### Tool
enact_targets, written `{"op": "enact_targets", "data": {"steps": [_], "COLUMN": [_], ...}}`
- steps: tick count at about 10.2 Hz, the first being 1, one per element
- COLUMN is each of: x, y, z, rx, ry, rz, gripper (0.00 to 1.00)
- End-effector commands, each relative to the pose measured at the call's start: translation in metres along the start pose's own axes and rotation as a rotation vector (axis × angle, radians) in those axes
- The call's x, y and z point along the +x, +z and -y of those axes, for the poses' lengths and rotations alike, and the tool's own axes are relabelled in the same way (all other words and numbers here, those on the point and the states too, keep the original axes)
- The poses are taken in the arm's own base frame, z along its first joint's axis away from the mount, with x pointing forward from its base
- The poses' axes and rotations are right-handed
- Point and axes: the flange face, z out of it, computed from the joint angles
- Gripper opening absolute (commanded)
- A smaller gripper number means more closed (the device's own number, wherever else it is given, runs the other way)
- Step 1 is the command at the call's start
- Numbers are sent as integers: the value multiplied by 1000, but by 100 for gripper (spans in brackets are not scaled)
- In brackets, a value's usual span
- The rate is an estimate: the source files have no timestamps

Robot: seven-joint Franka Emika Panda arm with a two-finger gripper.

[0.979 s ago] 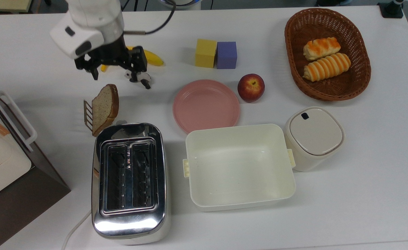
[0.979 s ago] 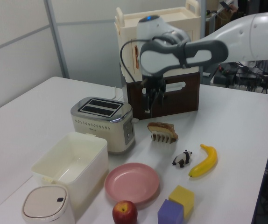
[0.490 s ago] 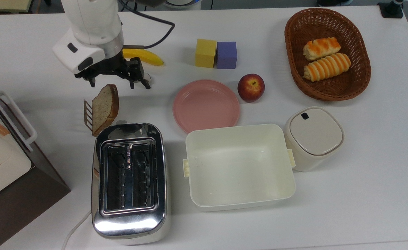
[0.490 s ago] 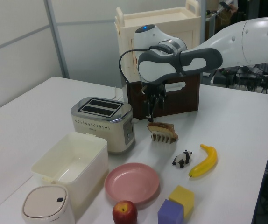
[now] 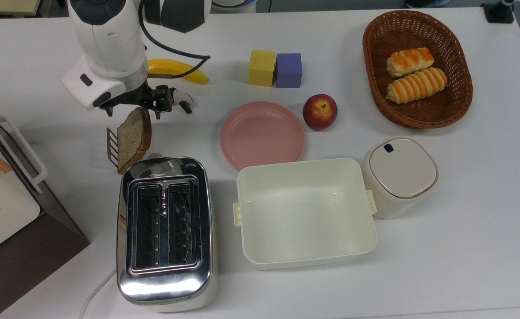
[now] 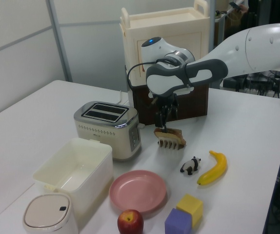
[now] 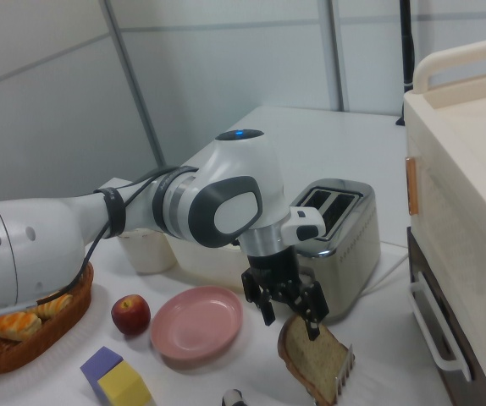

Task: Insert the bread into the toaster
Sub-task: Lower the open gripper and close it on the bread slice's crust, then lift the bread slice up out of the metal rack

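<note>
The bread [image 5: 133, 138], a brown slice, stands leaning in a small wire rack [image 5: 111, 147] just beyond the toaster [image 5: 164, 230], a chrome two-slot one with both slots vacant. My gripper [image 5: 132, 110] hangs open right over the slice's top edge, one finger on each side of it. In the left view the gripper [image 6: 165, 124] points down onto the bread [image 6: 170, 132], to the right of the toaster [image 6: 108, 127]. The right view shows the gripper [image 7: 292, 317] spread just above the bread [image 7: 315, 362], in front of the toaster [image 7: 338, 233].
A banana [image 5: 178, 71] and a small panda toy [image 5: 182, 99] lie close behind the gripper. A pink plate [image 5: 263, 135], apple [image 5: 320, 111], cream tub [image 5: 304, 212], lidded canister [image 5: 399, 175], two blocks [image 5: 275, 68] and a roll basket [image 5: 370, 40] fill the top view's right. A cabinet [image 5: 3, 199] stands at the top view's left.
My gripper has come down and moved toward the toaster until it stands over the bread's top edge, staying open. The bread and rack have not moved.
</note>
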Motion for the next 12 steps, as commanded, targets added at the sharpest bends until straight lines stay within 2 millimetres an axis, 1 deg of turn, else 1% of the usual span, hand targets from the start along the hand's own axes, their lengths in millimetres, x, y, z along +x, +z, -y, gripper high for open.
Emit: {"op": "enact_targets", "data": {"steps": [1, 3, 4, 5, 6, 7, 8, 12], "x": [-5, -2, -1, -1, 2, 2, 2, 3], "y": [15, 28, 30, 30, 28, 28, 28, 24], "z": [1, 2, 2, 1, 1, 1, 1, 2], "rx": [-27, -24, -27, -34, -44, -45, -45, -46], "ry": [-23, -27, -29, -33, -35, -33, -33, -36], "rz": [29, 47, 49, 48, 22, 19, 19, 14], "gripper": [100, 100, 100, 91, 38, 10, 0, 0]}}
